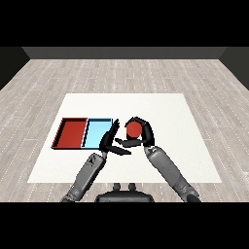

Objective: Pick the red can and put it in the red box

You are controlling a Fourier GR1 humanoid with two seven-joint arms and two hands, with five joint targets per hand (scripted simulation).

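White bench point(160, 160): right hand point(144, 132) curled round the can point(133, 129); red box point(72, 133) lay leftward, beyond straight-fingered left hand point(109, 138).

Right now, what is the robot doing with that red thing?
The robot's right hand has its fingers curled round a red can, to the right of the two trays on the white table. Its left hand is open with straight fingers, near the light blue tray. The red tray, where the can should go, sits at the far left, beyond the blue one, with nothing in it yet.
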